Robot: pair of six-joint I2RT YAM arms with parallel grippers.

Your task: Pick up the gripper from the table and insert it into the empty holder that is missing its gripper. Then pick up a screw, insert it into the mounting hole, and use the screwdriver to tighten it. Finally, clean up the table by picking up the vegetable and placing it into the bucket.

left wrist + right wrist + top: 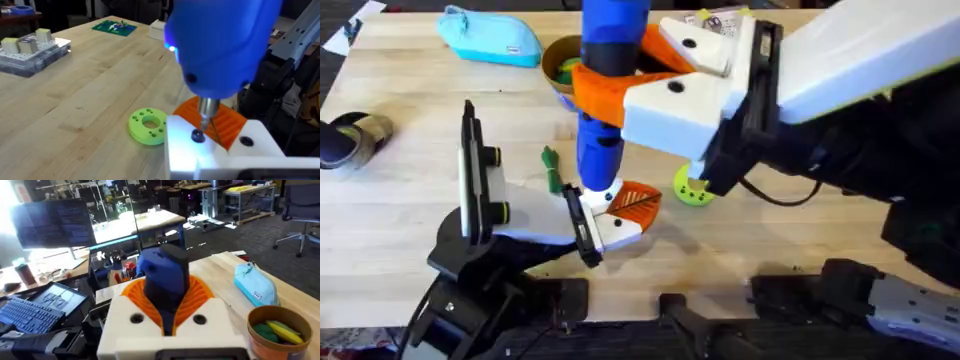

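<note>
My right gripper (620, 85) is shut on the blue screwdriver (605, 60), holding it upright; its orange pads clamp the blue body (165, 282). The metal bit (206, 112) points down onto a dark screw (197, 136) seated in a hole of the white holder (615, 232). The orange ribbed gripper (640, 203) sticks out of that holder, also visible behind the bit (227, 122). My left gripper (480, 190) includes the white holder. The dark-green vegetable (552, 168) lies on the table left of the screwdriver. The orange bucket (558, 62) stands behind it, with yellow and green items inside (277, 330).
A lime-green disc (693, 188) lies right of the holder. A turquoise pouch (490, 38) rests at the back left. A black and metal object (350, 140) sits at the left edge. A parts box (30, 50) and a green board (114, 27) lie farther off.
</note>
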